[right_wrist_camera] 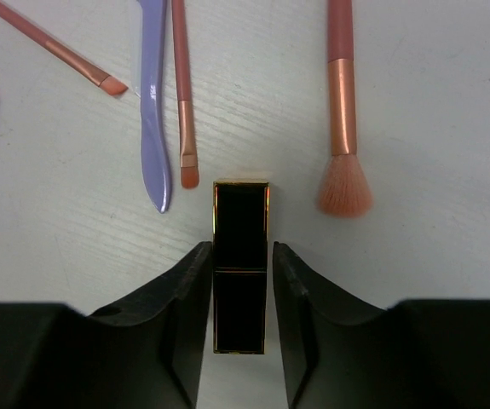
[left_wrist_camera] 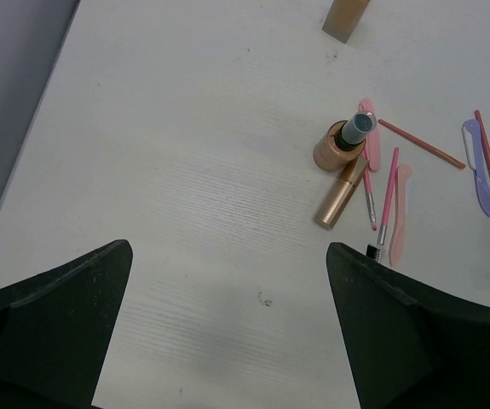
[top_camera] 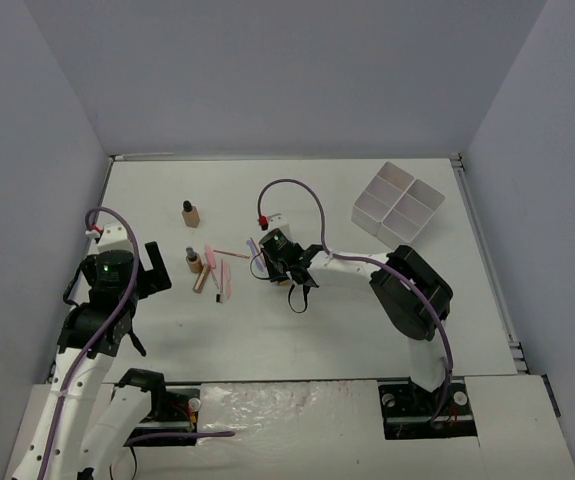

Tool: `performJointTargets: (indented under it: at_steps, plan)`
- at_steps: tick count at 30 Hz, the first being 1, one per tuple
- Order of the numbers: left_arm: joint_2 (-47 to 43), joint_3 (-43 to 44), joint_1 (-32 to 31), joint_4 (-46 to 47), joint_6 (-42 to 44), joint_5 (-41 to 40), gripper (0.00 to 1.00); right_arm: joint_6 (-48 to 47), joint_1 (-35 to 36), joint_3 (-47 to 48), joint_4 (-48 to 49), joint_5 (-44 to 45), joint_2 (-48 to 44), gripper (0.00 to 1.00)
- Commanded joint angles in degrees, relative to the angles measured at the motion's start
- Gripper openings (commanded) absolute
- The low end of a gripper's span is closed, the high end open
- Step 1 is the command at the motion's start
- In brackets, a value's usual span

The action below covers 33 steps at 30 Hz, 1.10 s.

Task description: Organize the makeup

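Note:
A black-and-gold lipstick lies flat on the white table, and my right gripper is shut on its two long sides. Just beyond it lie a purple tool, a thin orange brush, a pink fluffy brush and a second thin orange brush. My left gripper hangs open over bare table with nothing between its fingers. Ahead of it stand a tan bottle with a dark cap, a gold tube and pink brushes. A second tan bottle stands farther back.
The white four-compartment tray sits at the back right, apart from the makeup. Grey walls close in the table on three sides. The right arm reaches left across the middle of the table.

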Motion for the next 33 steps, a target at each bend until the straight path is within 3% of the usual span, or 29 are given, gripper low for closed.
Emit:
performJointTargets:
  at_steps: [1,3,12,17,20,25,33]
  plan:
    - [0.5,2.7,0.4,2.0,-0.7,0.1,0.97,-0.5,0.2,0.5,2.7,3.0,-1.1,0.13]
    - [0.5,2.7,0.4,1.9,-0.8,0.1,0.97,-1.0,0.2,0.3,2.6,3.2,-1.7,0.00]
    - [0.3,2.7,0.4,2.1,-0.7,0.1,0.97,-17.0,-3.8,-0.6,0.3,0.6,-13.8,0.00]
    - [0.1,2.7,0.4,2.2,-0.6,0.5,0.97,-30.6,-17.4,-1.8,-0.3,-8.1,-22.3,0.00]
    - [0.0,2.7,0.3,2.3,-0.5,0.6,0.97,-40.3,-24.7,0.3,-2.3,-9.8,-24.4,0.00]
    - [-0.1,2.7,0.4,2.4,-0.4,0.9,0.97,-49.9,-39.8,5.8,-6.3,-23.1,-23.9,0.00]
    - [-0.6,2.5,0.5,2.4,-0.4,1.0,0.97,-62.8,-48.5,11.7,-10.1,-19.7,-17.9,0.00]
